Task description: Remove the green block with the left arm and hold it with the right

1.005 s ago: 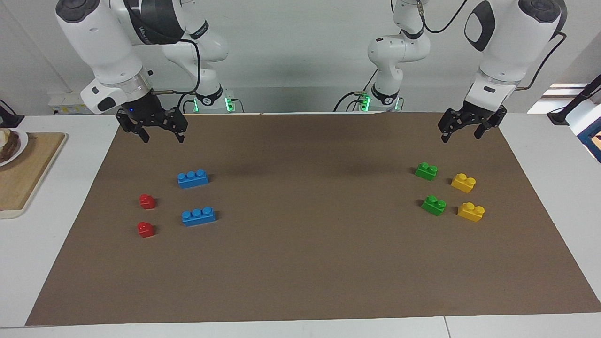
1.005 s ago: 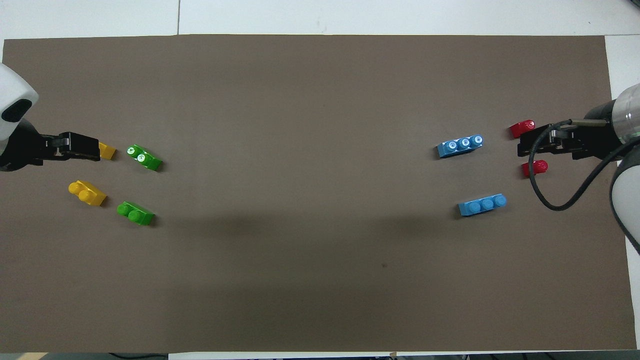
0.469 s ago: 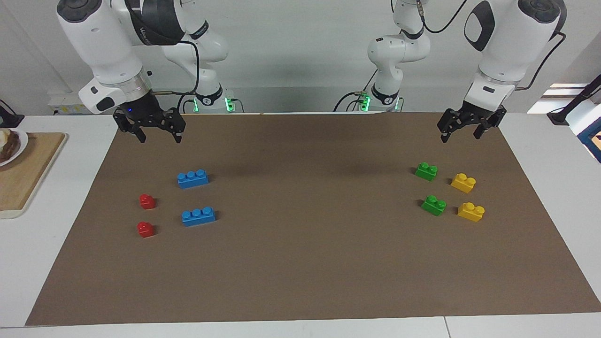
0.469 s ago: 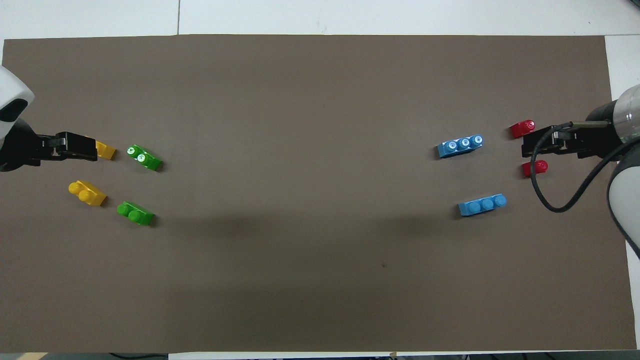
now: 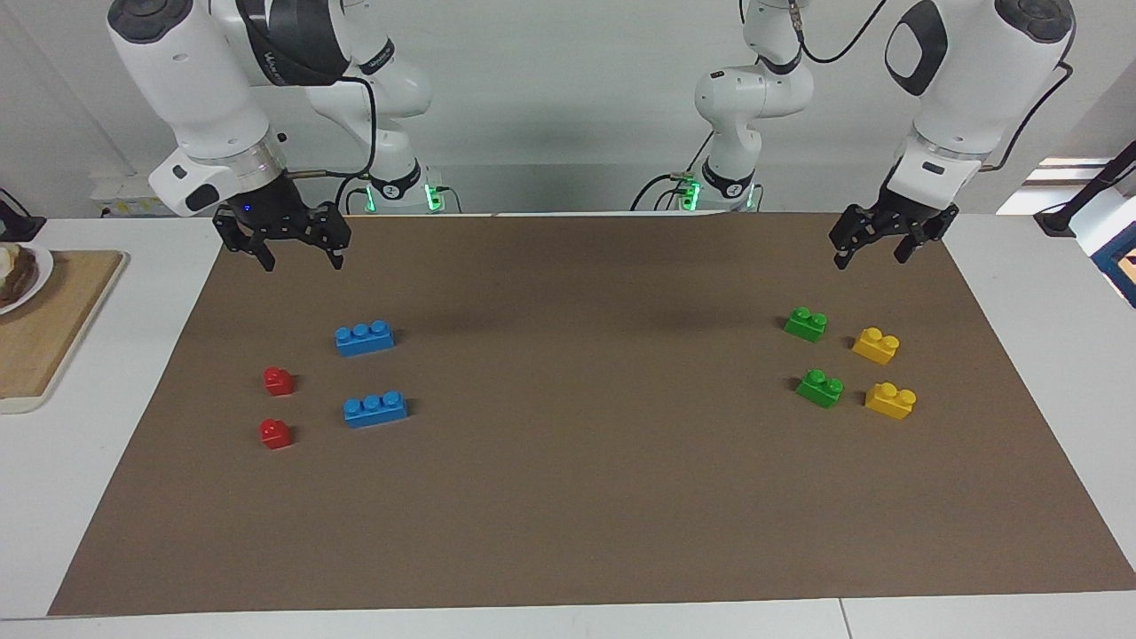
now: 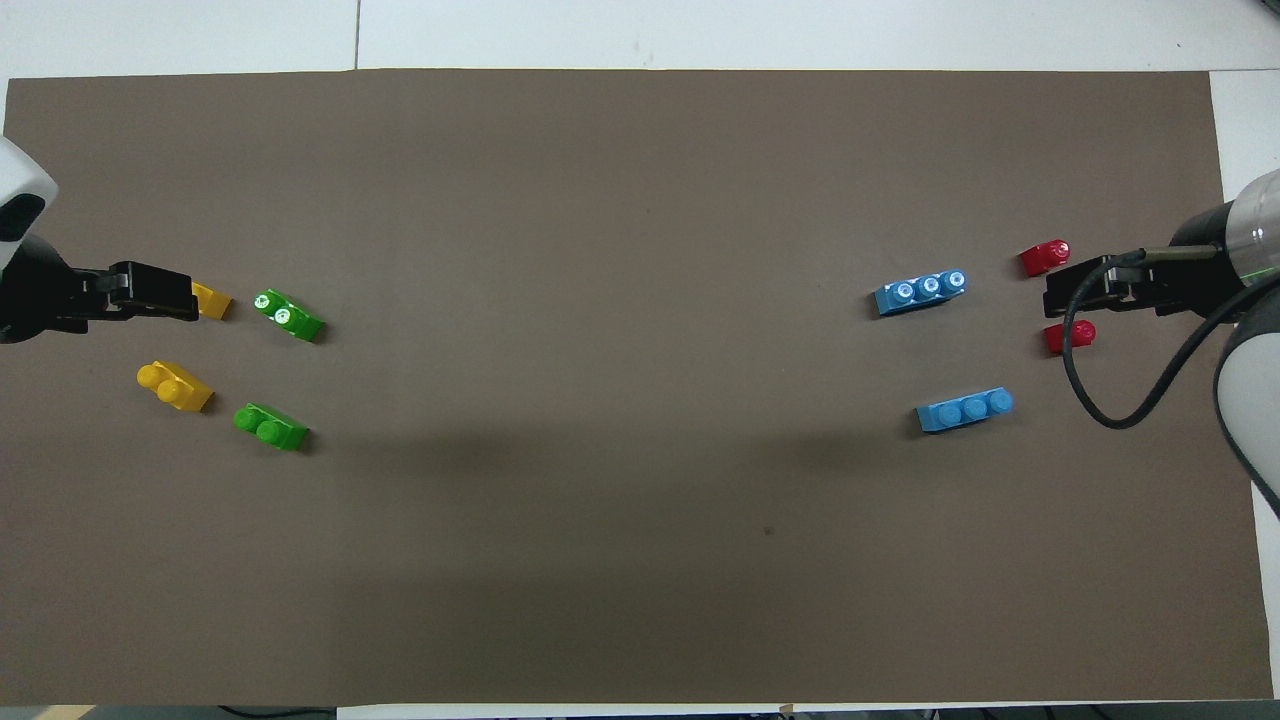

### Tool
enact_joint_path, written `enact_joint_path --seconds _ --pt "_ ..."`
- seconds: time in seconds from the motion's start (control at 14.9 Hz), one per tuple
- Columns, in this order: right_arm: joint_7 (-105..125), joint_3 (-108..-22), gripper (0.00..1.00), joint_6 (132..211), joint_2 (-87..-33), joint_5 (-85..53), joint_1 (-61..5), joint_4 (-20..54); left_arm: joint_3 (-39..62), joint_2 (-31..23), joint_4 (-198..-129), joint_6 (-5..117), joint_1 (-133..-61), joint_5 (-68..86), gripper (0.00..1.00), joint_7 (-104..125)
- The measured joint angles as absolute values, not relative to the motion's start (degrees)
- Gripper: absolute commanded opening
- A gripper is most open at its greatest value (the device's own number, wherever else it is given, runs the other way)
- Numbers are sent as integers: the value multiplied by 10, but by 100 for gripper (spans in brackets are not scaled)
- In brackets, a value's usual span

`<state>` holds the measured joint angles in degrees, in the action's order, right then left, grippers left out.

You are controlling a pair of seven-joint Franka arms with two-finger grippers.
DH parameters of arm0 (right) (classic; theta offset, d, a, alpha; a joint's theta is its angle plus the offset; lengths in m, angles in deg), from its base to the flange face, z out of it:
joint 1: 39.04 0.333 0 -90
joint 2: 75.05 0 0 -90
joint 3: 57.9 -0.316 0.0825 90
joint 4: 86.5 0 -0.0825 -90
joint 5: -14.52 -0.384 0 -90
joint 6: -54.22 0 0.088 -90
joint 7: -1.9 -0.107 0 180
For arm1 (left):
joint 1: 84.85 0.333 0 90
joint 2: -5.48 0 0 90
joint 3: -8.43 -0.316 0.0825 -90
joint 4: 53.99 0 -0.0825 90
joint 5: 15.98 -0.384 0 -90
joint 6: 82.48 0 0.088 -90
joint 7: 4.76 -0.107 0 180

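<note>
We start nearest our own end of the table. Our left gripper (image 5: 870,247) hangs in the air over the brown mat (image 5: 586,497), jaws spread and holding nothing. Our right gripper (image 5: 300,251), the one with the black cable loop, hangs over the mat at the right arm's end, jaws likewise spread and empty; that arm waits.

Below the left jaws and a little farther out lies the nearer green block (image 5: 806,323), loose on the mat with its two studs up, well apart from the fingertips. Just beside it sits a yellow brick (image 5: 876,345). Farther out again come the second green block (image 5: 820,388) and the second yellow brick (image 5: 890,399).

Below the right jaws, farther out, lie two blue bricks (image 5: 365,337) and two red bricks (image 5: 278,381).

We judge the task barely begun: no block is touched. The next move calls for our left gripper to descend over a green block, probably the nearer one, with the jaws straddling it and clear of the neighbouring yellow brick.
</note>
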<state>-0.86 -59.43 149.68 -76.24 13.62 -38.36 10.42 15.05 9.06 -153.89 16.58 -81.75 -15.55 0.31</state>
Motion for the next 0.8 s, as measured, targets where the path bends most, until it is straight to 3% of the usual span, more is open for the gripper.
enact_joint_path --seconds 0.8 --pt "16 -593 100 1496 -762 136 -384 106 150 91 -1539 165 -820 -153 100 3"
